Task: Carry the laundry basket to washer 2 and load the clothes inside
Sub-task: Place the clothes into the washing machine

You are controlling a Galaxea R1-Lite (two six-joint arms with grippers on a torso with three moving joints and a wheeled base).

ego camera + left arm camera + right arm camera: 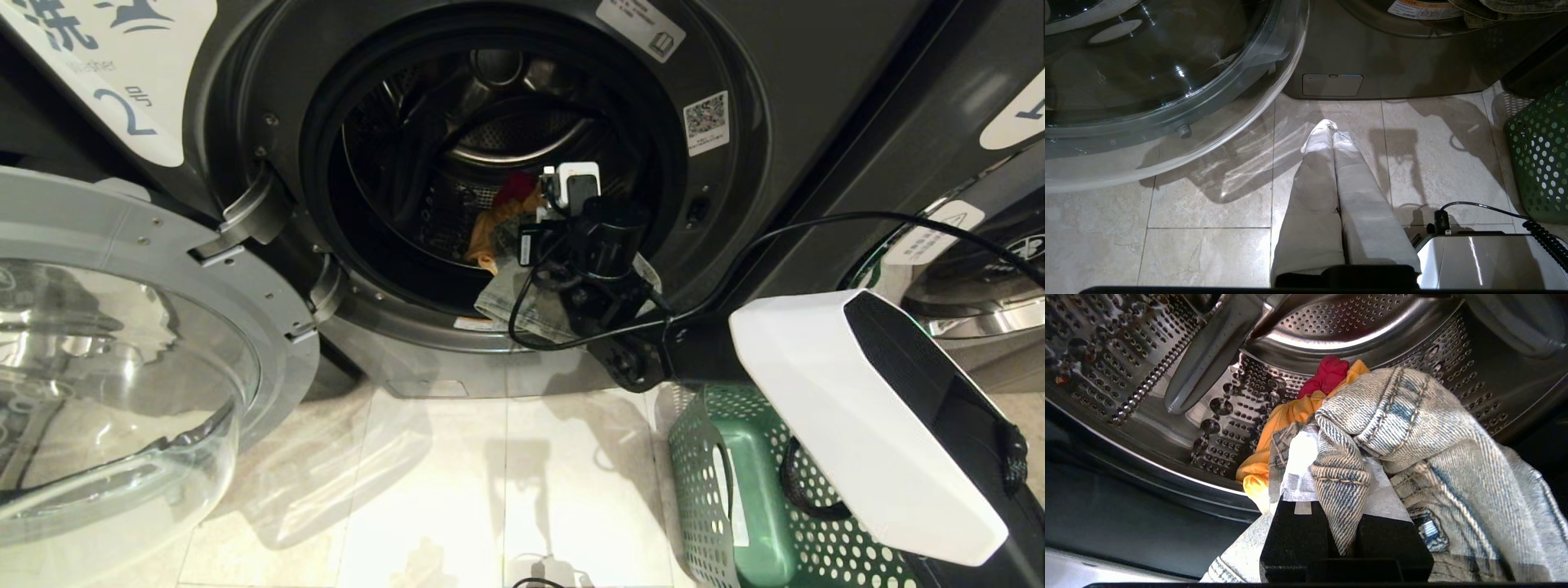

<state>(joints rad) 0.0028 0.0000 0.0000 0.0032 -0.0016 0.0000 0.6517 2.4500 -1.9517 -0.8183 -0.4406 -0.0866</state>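
Washer 2 (784, 98) stands in front of me with its round door (122, 367) swung open to the left. My right gripper (1339, 473) is in the drum's mouth, shut on a fold of pale blue jeans (1412, 428). The jeans (522, 302) drape over the door seal. Deeper in the drum (1331, 330) lie an orange garment (1286, 416) and a red one (1329, 373). The green laundry basket (735, 506) sits on the floor at the lower right, its inside mostly hidden by my arm. My left gripper (1332, 131) hangs shut and empty over the tiles.
The open glass door (1147, 81) takes up the left side above the floor. Another dark washer (980, 269) stands to the right. My right arm's white housing (865, 425) and a black cable (816, 224) cross above the basket (1539, 155). Pale floor tiles (424, 490) lie between door and basket.
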